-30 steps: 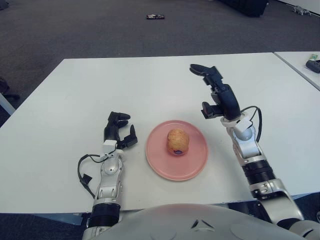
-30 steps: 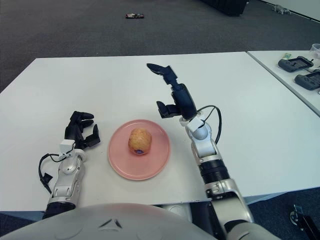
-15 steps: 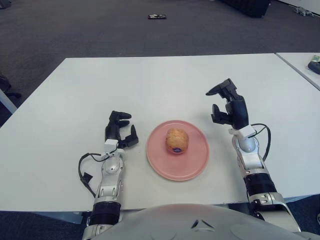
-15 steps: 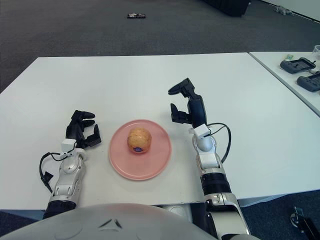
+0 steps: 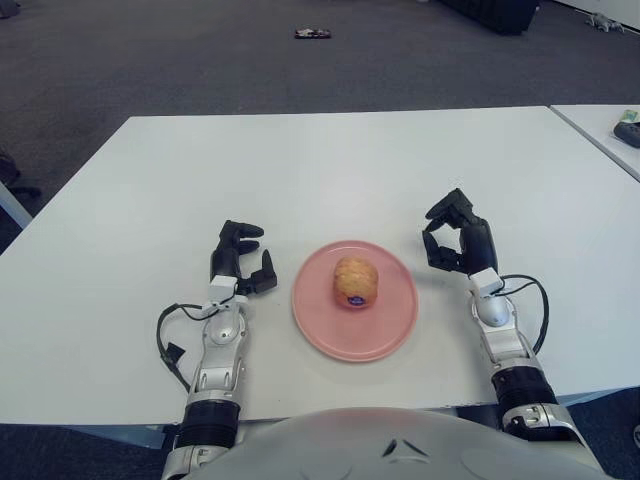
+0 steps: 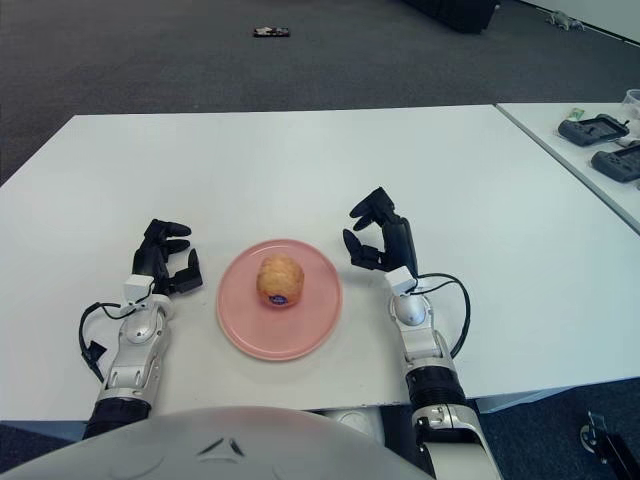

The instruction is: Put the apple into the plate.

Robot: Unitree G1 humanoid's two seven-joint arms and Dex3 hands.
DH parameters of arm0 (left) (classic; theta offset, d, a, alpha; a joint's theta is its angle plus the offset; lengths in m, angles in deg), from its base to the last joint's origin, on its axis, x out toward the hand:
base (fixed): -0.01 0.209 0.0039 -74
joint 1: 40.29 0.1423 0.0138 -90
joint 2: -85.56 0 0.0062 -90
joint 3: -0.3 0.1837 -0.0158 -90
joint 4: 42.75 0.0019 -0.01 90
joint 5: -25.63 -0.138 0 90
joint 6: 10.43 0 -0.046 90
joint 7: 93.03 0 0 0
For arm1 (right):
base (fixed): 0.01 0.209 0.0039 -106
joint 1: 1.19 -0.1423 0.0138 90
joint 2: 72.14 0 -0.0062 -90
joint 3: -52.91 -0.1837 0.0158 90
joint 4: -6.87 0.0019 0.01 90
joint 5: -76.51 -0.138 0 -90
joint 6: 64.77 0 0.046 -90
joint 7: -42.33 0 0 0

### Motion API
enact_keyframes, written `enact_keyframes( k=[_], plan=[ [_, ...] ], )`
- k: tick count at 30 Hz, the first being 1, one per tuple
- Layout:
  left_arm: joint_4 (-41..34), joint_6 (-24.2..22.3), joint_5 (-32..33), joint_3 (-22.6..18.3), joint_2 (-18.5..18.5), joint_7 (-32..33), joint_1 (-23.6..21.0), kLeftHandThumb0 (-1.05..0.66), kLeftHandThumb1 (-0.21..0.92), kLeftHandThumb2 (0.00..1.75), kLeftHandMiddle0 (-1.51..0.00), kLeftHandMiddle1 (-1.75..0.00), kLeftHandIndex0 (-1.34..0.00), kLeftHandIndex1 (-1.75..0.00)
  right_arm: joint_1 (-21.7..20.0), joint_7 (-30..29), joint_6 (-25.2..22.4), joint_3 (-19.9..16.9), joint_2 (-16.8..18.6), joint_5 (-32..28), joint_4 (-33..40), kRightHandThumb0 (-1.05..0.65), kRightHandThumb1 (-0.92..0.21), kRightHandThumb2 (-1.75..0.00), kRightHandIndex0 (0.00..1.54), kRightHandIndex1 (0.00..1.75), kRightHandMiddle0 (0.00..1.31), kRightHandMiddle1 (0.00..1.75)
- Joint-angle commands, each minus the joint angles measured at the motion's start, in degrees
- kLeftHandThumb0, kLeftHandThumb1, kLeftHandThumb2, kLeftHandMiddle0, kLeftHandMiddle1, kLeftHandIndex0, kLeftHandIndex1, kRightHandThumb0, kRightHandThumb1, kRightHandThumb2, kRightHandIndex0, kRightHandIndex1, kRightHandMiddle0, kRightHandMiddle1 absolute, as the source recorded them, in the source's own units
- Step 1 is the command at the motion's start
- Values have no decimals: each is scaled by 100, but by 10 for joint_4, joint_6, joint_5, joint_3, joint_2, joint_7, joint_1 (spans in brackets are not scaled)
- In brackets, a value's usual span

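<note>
The empty right hand [image 5: 453,236], fingers loosely curled, has dropped back beside the plate [image 5: 398,322] holding the apple [image 5: 354,281].

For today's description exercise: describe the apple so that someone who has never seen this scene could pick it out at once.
Start at the white table in front of the robot, then find the pink plate between the left hand and right hand. The apple sits on it, yellowish-brown with a small dark sticker, the only round fruit there.
</note>
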Motion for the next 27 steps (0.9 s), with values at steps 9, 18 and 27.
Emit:
enact_keyframes(
  k=[9, 18, 27],
  plan=[
    [7, -15, 4, 1, 2, -3, 7, -1, 25, 134, -75, -155, -43, -175, -3, -17, -4, -16, -11, -17, -64, -41, -57, -101, 82, 175, 42, 175],
    [7, -12, 5, 2, 0, -6, 5, -1, 25, 137, -74, -160, -42, -175, -2, -15, -12, -25, 2, -46, -83, -41, -55, -103, 67, 173, 43, 175],
    [4, -12, 9, 3, 2, -10, 5, -1, 25, 135, -76, -155, -43, -175, 8, -37, -30, -28, 34, -52, -80, -41, -55, -103, 62, 160, 43, 175]
  ],
)
